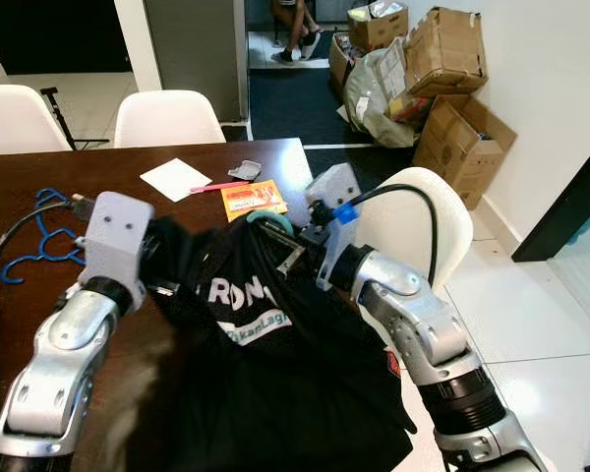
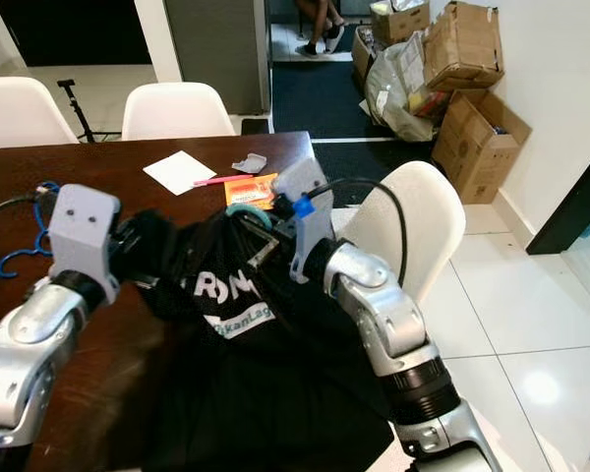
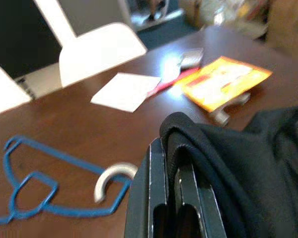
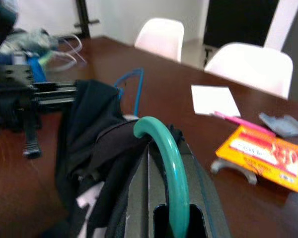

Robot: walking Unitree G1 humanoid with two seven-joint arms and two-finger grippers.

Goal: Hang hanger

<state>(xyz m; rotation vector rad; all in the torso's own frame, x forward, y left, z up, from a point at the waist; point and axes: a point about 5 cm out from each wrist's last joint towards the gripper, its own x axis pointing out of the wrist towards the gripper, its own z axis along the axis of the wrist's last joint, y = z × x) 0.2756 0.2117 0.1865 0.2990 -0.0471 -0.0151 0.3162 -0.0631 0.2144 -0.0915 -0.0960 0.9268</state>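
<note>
A black T-shirt (image 1: pixel 265 334) with white lettering hangs between my two grippers over the near end of the dark wooden table (image 1: pixel 39 177). My left gripper (image 3: pixel 171 148) is shut on a fold of the shirt's fabric at its left side. My right gripper (image 4: pixel 164 163) is shut on a teal hanger (image 4: pixel 166 153), whose curved hook (image 1: pixel 267 218) sticks up out of the shirt's neck. The rest of that hanger is hidden inside the shirt. A blue hanger (image 1: pixel 39 236) lies flat on the table to the left.
On the table beyond the shirt lie a white paper (image 1: pixel 175 178), a pink pen (image 1: pixel 216 186), an orange packet (image 1: pixel 253 199) and a small grey object (image 1: pixel 244 170). White chairs (image 1: pixel 167 118) stand behind the table and one (image 1: pixel 413 226) at its right. Cardboard boxes (image 1: pixel 452 88) line the right wall.
</note>
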